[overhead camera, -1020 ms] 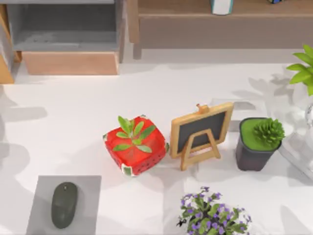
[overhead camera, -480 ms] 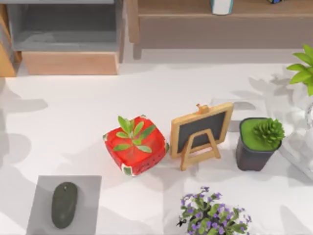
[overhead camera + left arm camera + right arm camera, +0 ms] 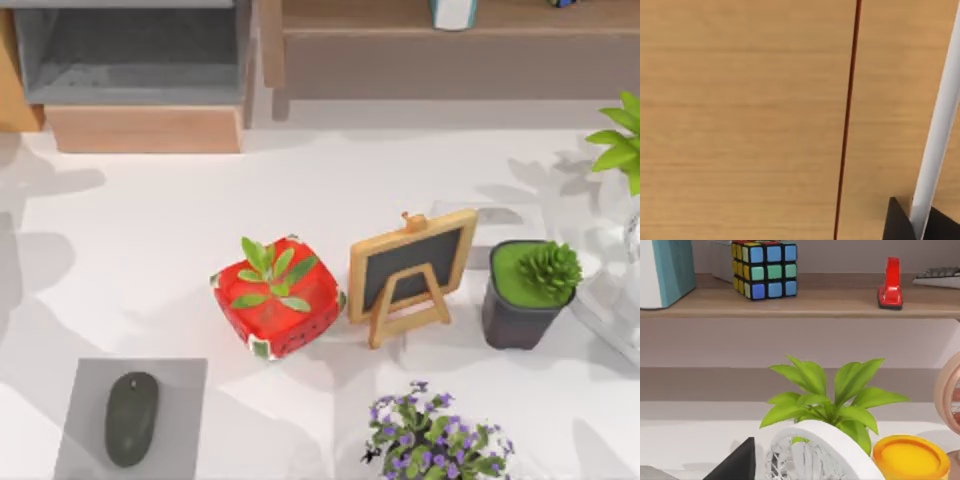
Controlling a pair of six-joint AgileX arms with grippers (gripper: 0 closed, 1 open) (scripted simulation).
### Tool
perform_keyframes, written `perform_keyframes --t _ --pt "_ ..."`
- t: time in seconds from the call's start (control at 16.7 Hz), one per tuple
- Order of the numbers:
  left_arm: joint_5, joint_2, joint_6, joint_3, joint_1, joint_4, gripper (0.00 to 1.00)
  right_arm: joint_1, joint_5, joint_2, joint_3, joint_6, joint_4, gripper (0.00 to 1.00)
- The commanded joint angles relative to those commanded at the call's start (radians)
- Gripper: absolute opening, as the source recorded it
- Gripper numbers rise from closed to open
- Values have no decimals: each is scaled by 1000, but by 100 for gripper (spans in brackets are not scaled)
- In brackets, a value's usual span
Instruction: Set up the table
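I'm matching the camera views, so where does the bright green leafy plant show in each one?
Top view: leafy plant at the right edge, near the shelf.
Right wrist view: the plant, in front of that shelf.
Left wrist view: light wood panel, close up.
Shared landmark: the shelf.

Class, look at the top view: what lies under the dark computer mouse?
A grey rectangular pad lies under the mouse, flat on the white table. The part of the pad directly beneath the mouse is covered.
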Motion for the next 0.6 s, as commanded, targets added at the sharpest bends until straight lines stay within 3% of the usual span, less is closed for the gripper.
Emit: perform_keyframes --t 0.12,0.6 --pt "0 0 0 0 0 0 0 0 0 0 0 0 0 100" --pt "0 0 0 0 0 0 60 0 0 0 0 0 0 100"
